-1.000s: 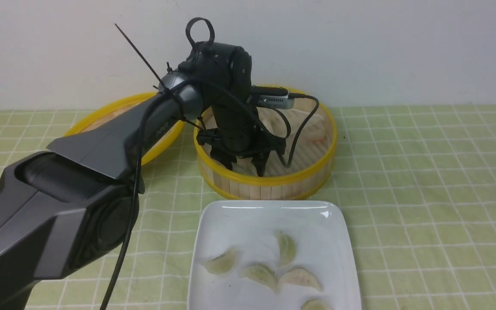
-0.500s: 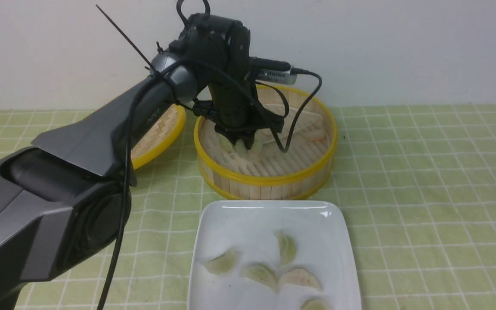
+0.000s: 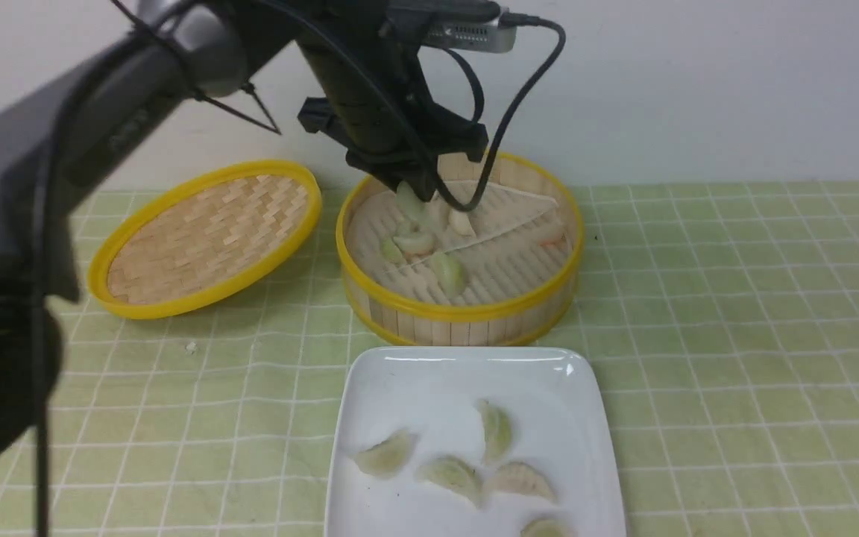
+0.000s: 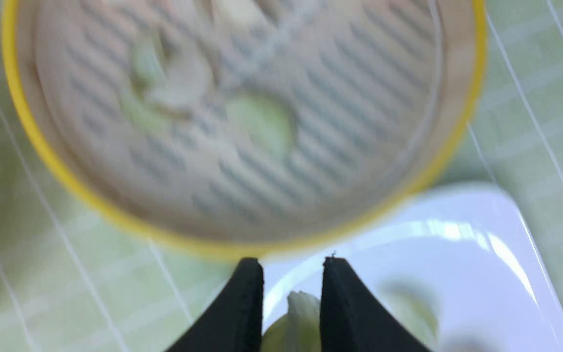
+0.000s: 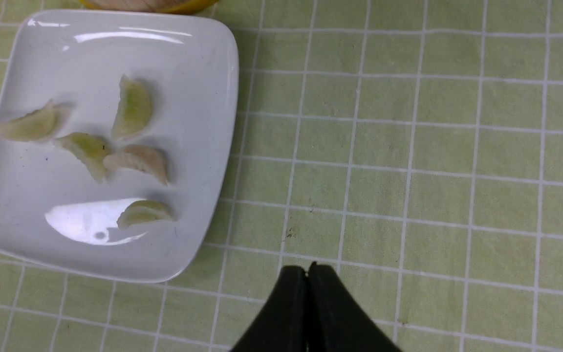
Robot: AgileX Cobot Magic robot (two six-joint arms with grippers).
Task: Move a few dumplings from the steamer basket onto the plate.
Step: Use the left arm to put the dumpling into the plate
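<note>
My left gripper (image 3: pixel 418 194) hangs above the steamer basket (image 3: pixel 467 309), shut on a pale green dumpling (image 3: pixel 408 203). In the left wrist view that dumpling (image 4: pixel 295 322) sits pinched between the two black fingers (image 4: pixel 247 303), over the basket's near rim (image 4: pixel 115 215) and the plate (image 4: pixel 457 254). Several more dumplings (image 3: pixel 448 272) lie on the basket's slatted floor and folded paper liner. In front of the basket, the white square plate (image 3: pixel 429 388) holds several dumplings (image 3: pixel 496 429). My right gripper (image 5: pixel 308 268) is shut and empty, over the cloth beside the plate (image 5: pixel 27 186).
The basket's woven yellow-rimmed lid (image 3: pixel 206 235) lies tilted to the left of the basket. A black cable (image 3: pixel 519 97) loops down from the left wrist over the basket. A green checked cloth (image 3: pixel 735 335) covers the table, and a pale wall stands close behind.
The left gripper closed on a dumpling inside the basket, then rose well above the rim with it. The arm swung up with it, uncovering the lid.
</note>
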